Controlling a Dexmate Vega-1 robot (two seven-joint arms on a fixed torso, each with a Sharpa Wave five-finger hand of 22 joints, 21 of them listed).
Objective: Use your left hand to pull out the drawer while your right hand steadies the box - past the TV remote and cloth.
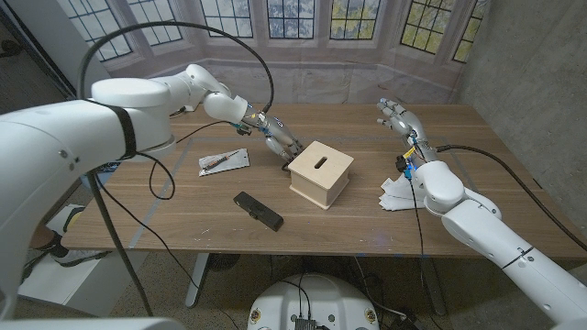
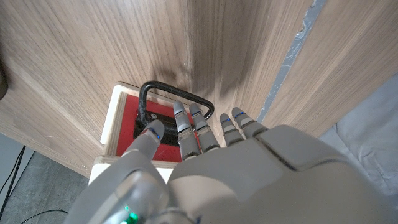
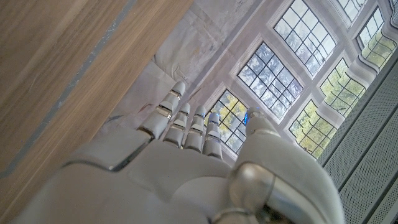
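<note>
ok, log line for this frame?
left hand: fingers at drawer handle, grip unclear | right hand: open, raised, off box | remote: in front of box

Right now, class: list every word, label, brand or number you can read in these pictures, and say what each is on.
None can be read.
The remote shows no legible marking.
The flat packet bears marks too small to read.
The wooden box is plain.

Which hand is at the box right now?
The left hand: its fingers reach the drawer handle of the box. The right hand is raised, apart.
</note>
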